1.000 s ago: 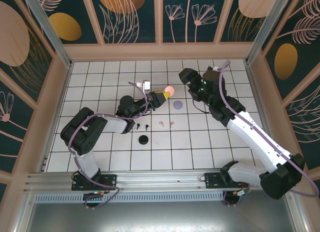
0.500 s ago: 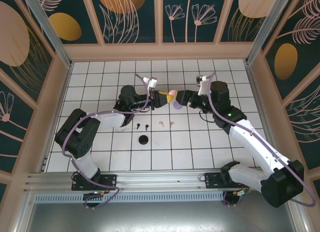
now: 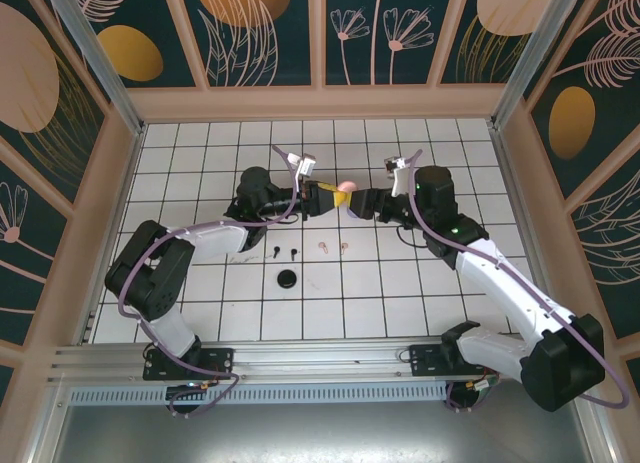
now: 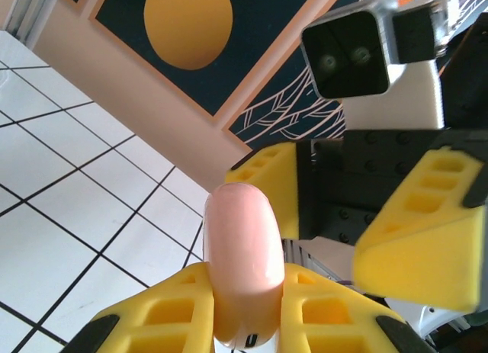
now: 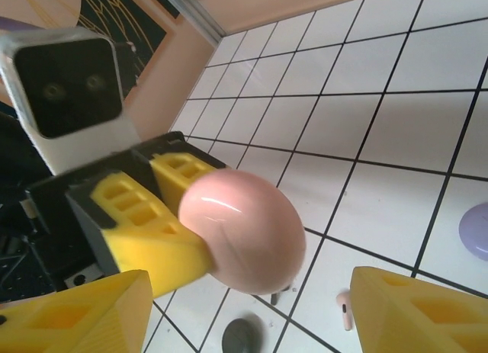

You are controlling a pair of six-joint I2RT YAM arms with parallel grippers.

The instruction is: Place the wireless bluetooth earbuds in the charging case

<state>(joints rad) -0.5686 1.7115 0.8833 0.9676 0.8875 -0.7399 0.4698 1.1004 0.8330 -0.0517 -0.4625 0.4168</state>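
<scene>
My left gripper (image 3: 330,193) is shut on a closed pink charging case (image 3: 344,187), held above the tiled floor; its yellow fingers (image 4: 175,307) clamp the case (image 4: 242,261) on both sides. My right gripper (image 3: 360,203) faces it, open. Its fingers (image 5: 419,315) stand on either side of the case (image 5: 244,231), apart from it. On the tiles below lie two pink earbuds (image 3: 323,247) (image 3: 344,247) and two black earbuds (image 3: 274,251) (image 3: 293,252). One pink earbud (image 5: 345,309) also appears in the right wrist view.
A black round case (image 3: 288,278) lies on the floor in front of the earbuds. A lilac round case (image 5: 476,229) sits at the right edge of the right wrist view. Patterned walls (image 3: 320,33) close the floor in on three sides.
My right arm has swung from the back down and left until its gripper faces the pink case, and its jaws have narrowed a little. The left gripper has shifted slightly right with the case.
</scene>
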